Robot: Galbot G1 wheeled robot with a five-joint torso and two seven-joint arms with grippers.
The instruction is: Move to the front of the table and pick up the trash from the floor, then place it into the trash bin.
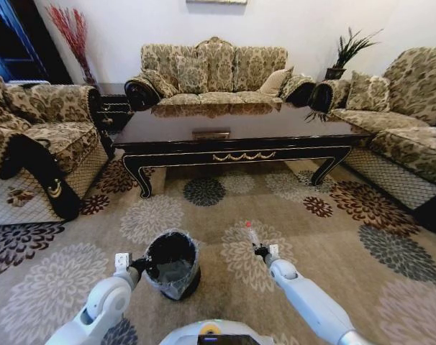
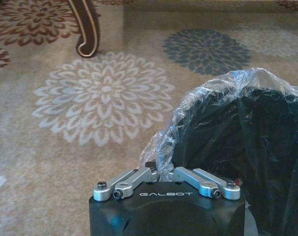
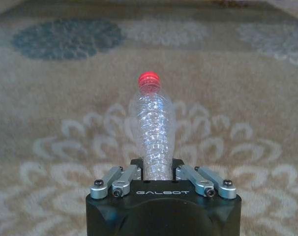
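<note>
A: Left gripper (image 2: 161, 173) low on the robot's left, clamped on the rim of the trash bin (image 1: 173, 263); jaws narrow, pinching the crinkly plastic liner (image 2: 208, 93) at the near edge.

B: Seen from the head too; black bin standing upright on the floor (image 1: 326, 237), just ahead of the robot's base, left arm reaching to its left side. Inside of the bin dark; contents hard to make out.

A: Right gripper (image 3: 158, 169) held out over the carpet, to the right of the bin and apart from it; jaws closed around the base of a clear plastic bottle (image 3: 152, 130).

B: Bottle crumpled, translucent, ribbed; red cap (image 3: 149, 79) at the far end, pointing away from the wrist; sticking forward and up from the right gripper (image 1: 261, 251) in the head view, clear of the floor.

A: Beneath it a pale floral medallion (image 1: 257, 251) of the carpet; a navy medallion (image 1: 204, 191) farther on, toward the coffee table.

B: Coffee table (image 1: 236, 129) straight ahead, well beyond both arms; glossy dark top, gold swag ornament (image 1: 243, 156) on the front edge, curved legs on the carpet; one leg (image 2: 86, 27) visible from the left wrist.

A: Sofa (image 1: 216, 72) behind it against the wall; armchairs either side.
</note>
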